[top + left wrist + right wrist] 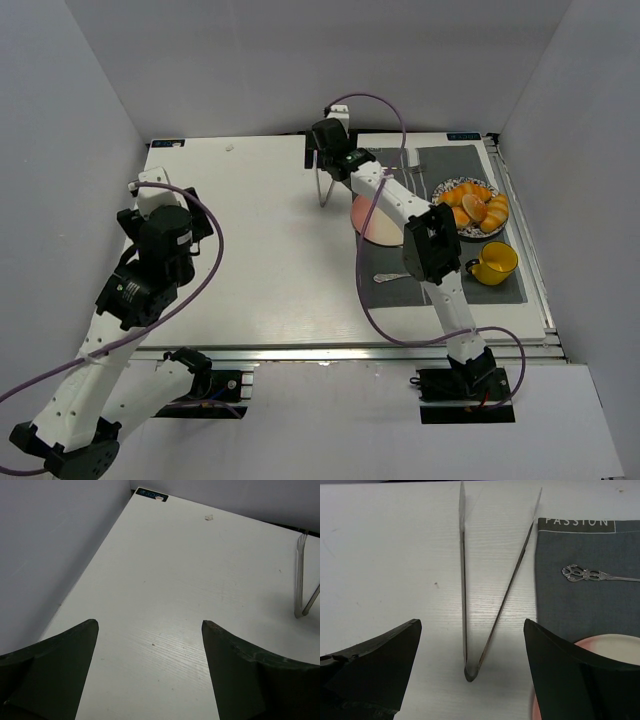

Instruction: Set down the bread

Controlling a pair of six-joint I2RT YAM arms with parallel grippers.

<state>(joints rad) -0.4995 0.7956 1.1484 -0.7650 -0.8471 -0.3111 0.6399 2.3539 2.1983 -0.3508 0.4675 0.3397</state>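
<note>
Hovering my right tool (470,626), jaws wide, over tongs (464,580) beside the mat's (585,590) edge.
Left tool (150,626) open over white counter (200,580) by the wall (45,555); shiny orange bread (472,206) sits on a plate (468,236).

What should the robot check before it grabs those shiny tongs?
1. Right end effector open: ok.
2. Tongs lined up between its fingers: ok.
3. Tongs lying flat, spread open, nothing on them: ok.
4. End effector low enough to grip: not yet.
5. Pink plate apart from the tongs: ok.
6. Left end effector open, empty, off to the side: ok.
</note>
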